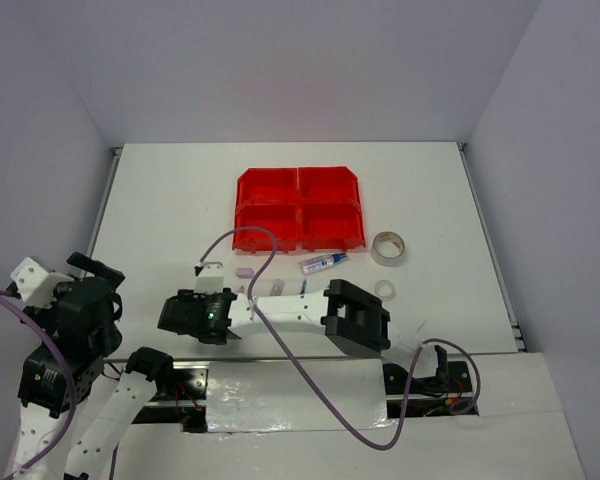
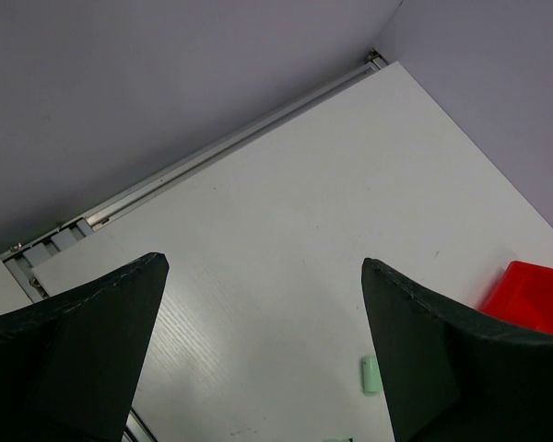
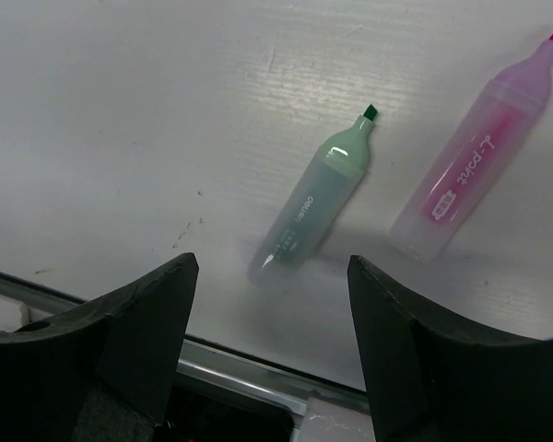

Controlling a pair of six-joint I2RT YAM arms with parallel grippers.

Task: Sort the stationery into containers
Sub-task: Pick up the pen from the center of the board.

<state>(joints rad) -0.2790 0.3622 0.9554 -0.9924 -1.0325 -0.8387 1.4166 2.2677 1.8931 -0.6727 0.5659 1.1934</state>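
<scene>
plastics and metal on a matt white table (image 3: 120, 92)
bins (image 1: 298, 205) are glossy red plastic; green highlighter (image 3: 318, 198) and pink highlighter (image 3: 470, 166) have frosted, translucent plastic barrels; the table shows fine linear grain; fingers (image 3: 120, 331) are matt black; rail (image 2: 212, 152) looks like dull metal.

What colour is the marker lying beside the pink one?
The marker is pale green with a darker green tip, best seen in the right wrist view.
</scene>
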